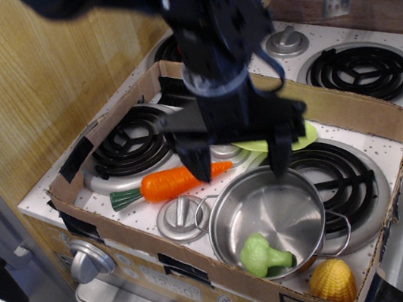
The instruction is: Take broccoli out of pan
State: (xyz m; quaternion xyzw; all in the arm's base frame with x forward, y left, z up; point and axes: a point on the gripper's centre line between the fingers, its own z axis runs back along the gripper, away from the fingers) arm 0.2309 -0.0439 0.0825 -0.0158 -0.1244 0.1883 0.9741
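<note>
The light-green broccoli (263, 255) lies on its side at the front of the shiny steel pan (296, 213), which sits on the front right burner inside the cardboard box. My black gripper (238, 166) hangs open above the pan's back rim, its two fingers spread wide. Its left fingertip (200, 168) is over the carrot's tip and its right fingertip (277, 160) is over the pan's rim. The gripper holds nothing and is well above and behind the broccoli.
An orange carrot (162, 185) lies left of the pan. A lime-green plate (303, 137) is partly hidden behind my gripper. A yellow corn (331, 282) sits at the front right corner. Cardboard walls (348, 108) ring the stove top. Burner knobs (183, 217) stand beside the pan.
</note>
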